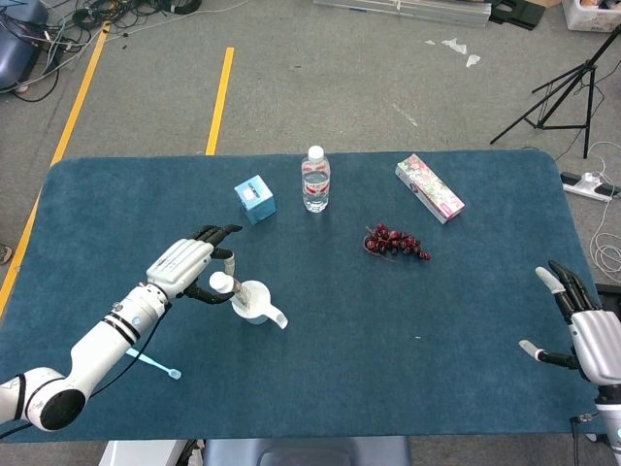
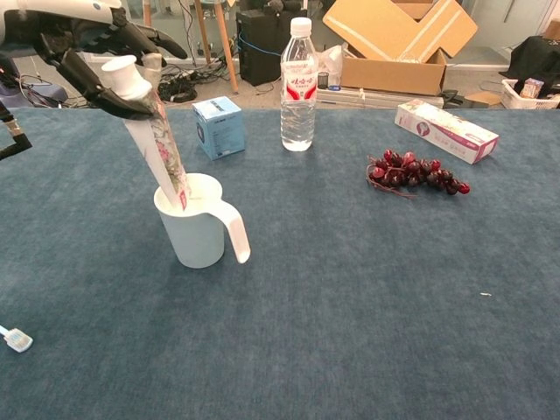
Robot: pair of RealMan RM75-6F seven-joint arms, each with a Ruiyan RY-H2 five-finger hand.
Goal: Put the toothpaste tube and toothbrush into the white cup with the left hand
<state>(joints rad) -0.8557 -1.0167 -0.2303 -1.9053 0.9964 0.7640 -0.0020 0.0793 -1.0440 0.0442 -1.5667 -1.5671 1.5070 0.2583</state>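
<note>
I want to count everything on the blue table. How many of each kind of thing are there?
Cup: 1
Toothpaste tube: 1
Toothbrush: 1
Bottle: 1
Blue box: 1
Flowery box: 1
Grape bunch: 1
Total: 7

Lab: floor cables (image 1: 116,12), tripod (image 1: 563,92), floor tape (image 1: 219,100)
</note>
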